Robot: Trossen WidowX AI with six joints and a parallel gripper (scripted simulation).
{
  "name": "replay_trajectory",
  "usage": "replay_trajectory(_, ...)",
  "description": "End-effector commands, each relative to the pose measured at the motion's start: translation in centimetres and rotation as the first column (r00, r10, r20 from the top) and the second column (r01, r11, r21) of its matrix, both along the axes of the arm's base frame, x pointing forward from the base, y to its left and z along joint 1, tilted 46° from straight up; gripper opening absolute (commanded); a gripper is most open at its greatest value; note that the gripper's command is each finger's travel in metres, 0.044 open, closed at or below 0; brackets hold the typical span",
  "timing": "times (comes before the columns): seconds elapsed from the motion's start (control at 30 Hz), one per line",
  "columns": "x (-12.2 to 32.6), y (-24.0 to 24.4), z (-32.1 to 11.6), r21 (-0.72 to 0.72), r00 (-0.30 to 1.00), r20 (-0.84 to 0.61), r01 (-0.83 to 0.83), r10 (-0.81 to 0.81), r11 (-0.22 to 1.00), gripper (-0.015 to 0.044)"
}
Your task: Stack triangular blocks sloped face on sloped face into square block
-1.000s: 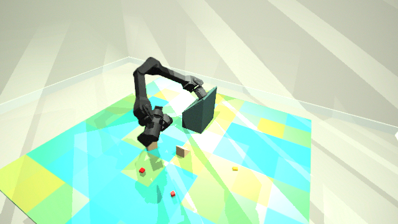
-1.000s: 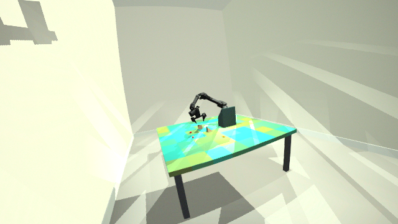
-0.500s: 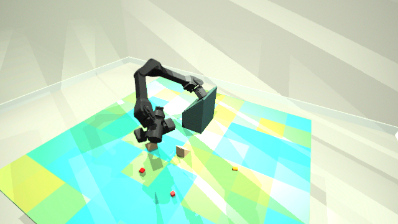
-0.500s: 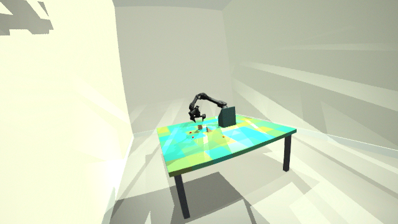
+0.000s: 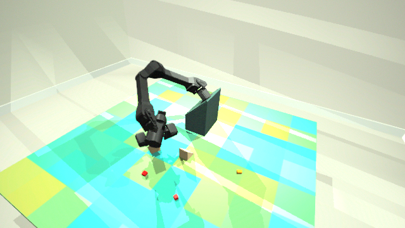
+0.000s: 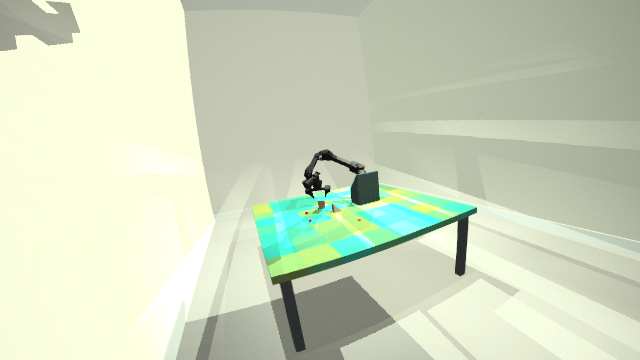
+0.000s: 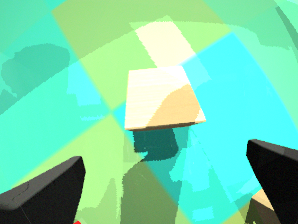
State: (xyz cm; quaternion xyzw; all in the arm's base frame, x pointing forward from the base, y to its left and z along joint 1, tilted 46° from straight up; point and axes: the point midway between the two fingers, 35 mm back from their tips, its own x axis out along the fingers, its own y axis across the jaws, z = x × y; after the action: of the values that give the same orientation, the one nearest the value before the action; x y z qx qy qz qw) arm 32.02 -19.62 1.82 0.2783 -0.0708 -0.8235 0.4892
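One wooden triangular block [image 5: 154, 150] [image 6: 321, 204] [image 7: 161, 100] stands on the table below the gripper; in the wrist view it shows a pale four-sided face with a thin dark lower edge. The top view shows only part of it, as the hand hides the rest. The other wooden triangular block [image 5: 184, 154] [image 6: 335, 208] [image 7: 262, 208] stands apart from it, partly hidden by the right finger in the wrist view. My gripper [image 5: 156, 138] [image 6: 320, 195] [image 7: 168, 157] is wide open and empty, above the first block, touching neither block.
Two small red cubes [image 5: 144, 173] [image 5: 176, 197] [image 6: 306, 213] [image 6: 310, 220] and a small yellow block [image 5: 239, 171] [image 6: 359, 220] lie on the patterned table [image 5: 285, 149] [image 6: 400, 225]. A dark upright box [image 5: 204, 117] [image 6: 365, 188] stands by the arm's base.
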Motion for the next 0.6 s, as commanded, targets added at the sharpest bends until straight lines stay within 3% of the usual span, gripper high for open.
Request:
replay_trajectory(0.0, -0.5, -0.7, -0.4, 0.001, 1.0, -0.01, 0.0, 0.0, 1.0, 0.044)
replay_trajectory(0.57, -1.4, -3.1, -1.6, 0.004, 1.0, -0.008, -0.003, 0.003, 1.0, 0.044)
